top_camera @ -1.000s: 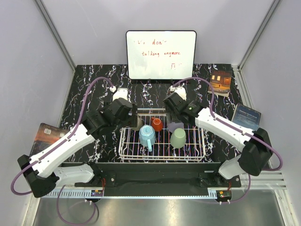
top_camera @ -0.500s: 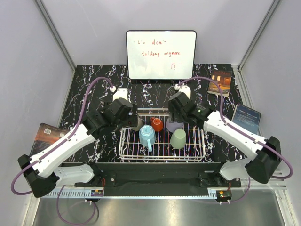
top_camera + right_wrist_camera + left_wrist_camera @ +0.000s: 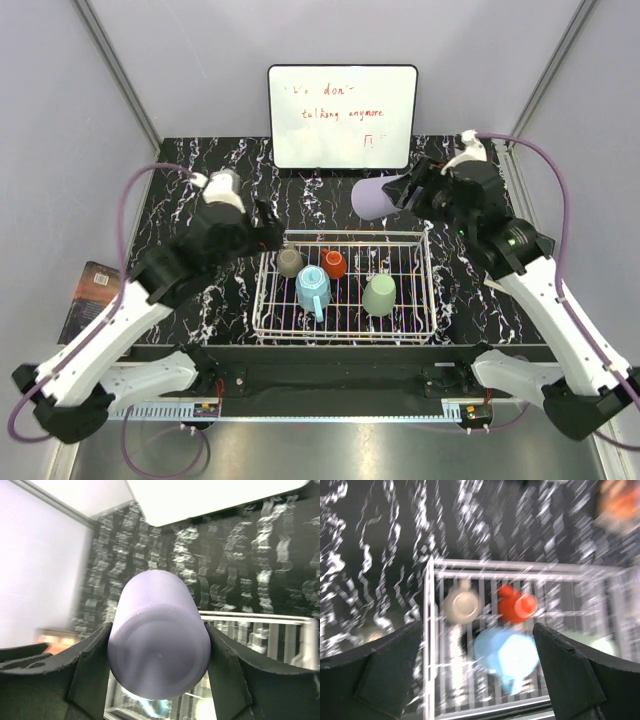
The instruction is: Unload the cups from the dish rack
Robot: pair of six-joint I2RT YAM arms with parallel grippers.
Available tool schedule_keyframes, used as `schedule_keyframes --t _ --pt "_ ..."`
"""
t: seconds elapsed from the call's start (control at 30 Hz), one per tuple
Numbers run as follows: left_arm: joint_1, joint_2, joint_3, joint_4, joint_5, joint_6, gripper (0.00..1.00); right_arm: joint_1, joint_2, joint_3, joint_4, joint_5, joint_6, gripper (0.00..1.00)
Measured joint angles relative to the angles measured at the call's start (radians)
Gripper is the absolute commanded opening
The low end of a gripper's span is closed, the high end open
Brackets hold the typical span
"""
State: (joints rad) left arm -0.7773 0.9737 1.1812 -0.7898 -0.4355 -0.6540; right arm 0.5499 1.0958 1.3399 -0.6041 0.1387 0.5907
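Though hazy, lavender tumbler (image 3: 159, 630) apparently within right gripper (image 3: 159, 672).

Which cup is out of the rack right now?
The lavender tumbler, held in the air by the right gripper; the other four cups sit inside the dish rack.

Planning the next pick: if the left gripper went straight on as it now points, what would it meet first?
Probably the black marble countertop behind the dish rack, ahead of the open left gripper; blur leaves depth unclear.
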Motion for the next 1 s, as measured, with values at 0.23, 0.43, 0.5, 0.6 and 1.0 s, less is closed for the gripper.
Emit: schedule_keyframes --t 0.23,0.43,0.5,0.6,1.0 --pt "0.119 -0.147 -0.055 0.234 0.24 -0.05 0.99 -0.086 -0.037 -0.207 0.345 -0.375 0.213 0.0" --pt "0.127 -0.148 -0.142 0.431 0.421 -0.081 0.99 -0.088 0.02 -0.343 0.717 -0.605 0.429 0.0" --pt "0.128 -0.148 -0.162 0.457 0.444 -0.088 0.99 -0.088 0.033 -0.357 0.784 -0.642 0.471 0.0" --pt "0.13 -0.15 -0.182 0.511 0.476 -0.101 0.99 -0.088 0.051 -0.36 0.868 -0.702 0.518 0.0" --pt "0.131 -0.119 -0.195 0.684 0.556 -0.14 0.85 -0.06 0.101 -0.36 0.939 -0.795 0.552 0.0"
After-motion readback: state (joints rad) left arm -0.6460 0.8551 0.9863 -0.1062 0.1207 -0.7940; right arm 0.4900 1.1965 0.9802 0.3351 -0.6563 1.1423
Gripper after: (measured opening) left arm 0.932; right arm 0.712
